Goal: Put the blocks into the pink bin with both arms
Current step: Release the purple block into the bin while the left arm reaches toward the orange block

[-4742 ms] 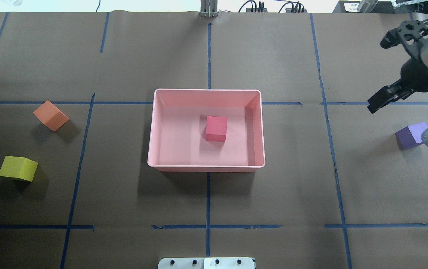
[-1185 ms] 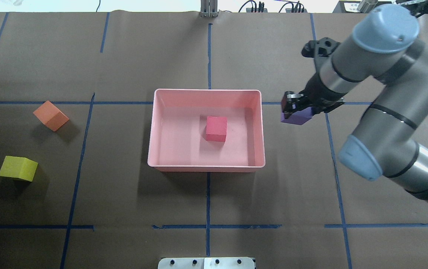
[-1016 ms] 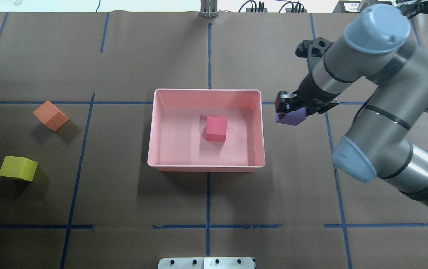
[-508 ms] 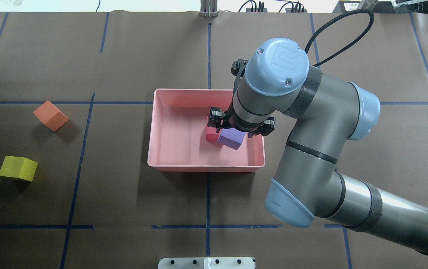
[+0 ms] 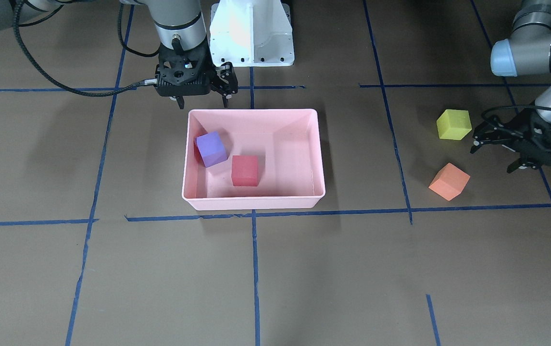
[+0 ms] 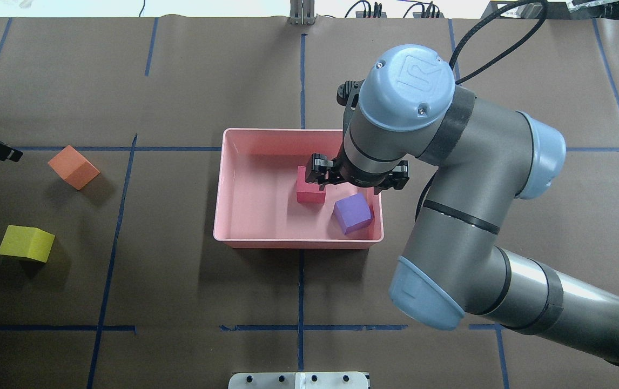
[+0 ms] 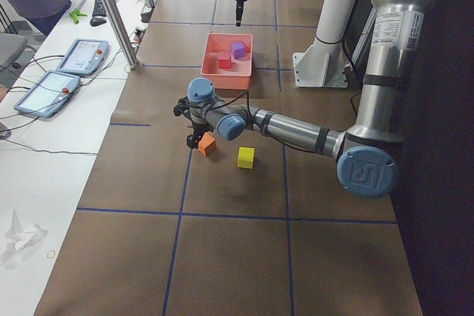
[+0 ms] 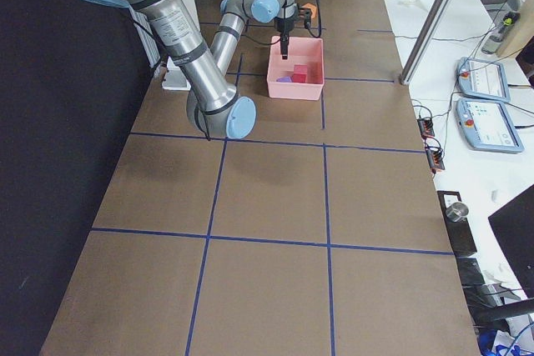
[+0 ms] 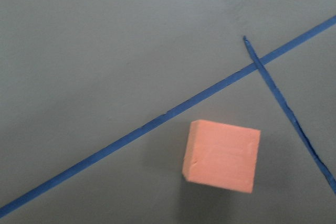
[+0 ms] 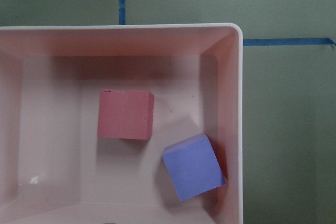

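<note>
The pink bin (image 5: 254,203) sits mid-table and holds the red block (image 5: 245,170) and the purple block (image 5: 211,148); the purple one is tilted against a side wall. Both show in the right wrist view, red (image 10: 125,114) and purple (image 10: 193,167). My right gripper (image 5: 203,103) is open and empty above the bin's robot-side rim. The orange block (image 5: 449,181) and the yellow-green block (image 5: 454,124) lie on the table. My left gripper (image 5: 492,156) is open beside them, close to the orange block (image 9: 222,155).
The white pedestal base (image 5: 251,33) stands behind the bin. Blue tape lines cross the brown table cover. A metal pole (image 7: 111,12) and two tablets (image 7: 81,57) stand on the side table. The right arm (image 6: 450,178) spans the table's right half.
My right gripper carried the purple block over the bin, opened and let it go; the block now lies in the bin. My left gripper has come in near the orange block.
</note>
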{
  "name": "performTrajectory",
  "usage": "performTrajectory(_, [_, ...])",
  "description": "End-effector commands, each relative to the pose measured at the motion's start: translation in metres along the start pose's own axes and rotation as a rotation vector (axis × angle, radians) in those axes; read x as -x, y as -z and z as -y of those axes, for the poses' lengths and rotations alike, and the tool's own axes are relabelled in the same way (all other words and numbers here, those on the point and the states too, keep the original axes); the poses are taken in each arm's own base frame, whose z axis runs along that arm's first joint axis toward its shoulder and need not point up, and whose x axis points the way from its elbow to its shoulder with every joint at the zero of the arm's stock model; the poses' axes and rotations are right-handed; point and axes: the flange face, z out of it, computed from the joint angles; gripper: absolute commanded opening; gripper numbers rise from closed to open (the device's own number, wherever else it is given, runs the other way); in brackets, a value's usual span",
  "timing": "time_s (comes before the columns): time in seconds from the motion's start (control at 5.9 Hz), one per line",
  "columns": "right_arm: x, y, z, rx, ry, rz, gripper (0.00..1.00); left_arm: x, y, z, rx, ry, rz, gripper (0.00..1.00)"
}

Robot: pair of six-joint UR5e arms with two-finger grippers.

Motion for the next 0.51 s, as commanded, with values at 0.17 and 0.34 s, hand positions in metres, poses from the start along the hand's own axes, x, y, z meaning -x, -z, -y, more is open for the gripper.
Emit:
performTrajectory(0.17, [-0.011, -0.002, 0.001, 0.003, 0.015, -0.012, 1.00, -0.012, -0.052, 0.015, 0.028, -0.054, 0.018, 1.00])
performTrajectory(0.34, [-0.015, -0.003, -0.001, 0.003, 0.014, -0.013, 1.00, -0.010, -0.061, 0.011, 0.048, -0.049, 0.016, 1.00])
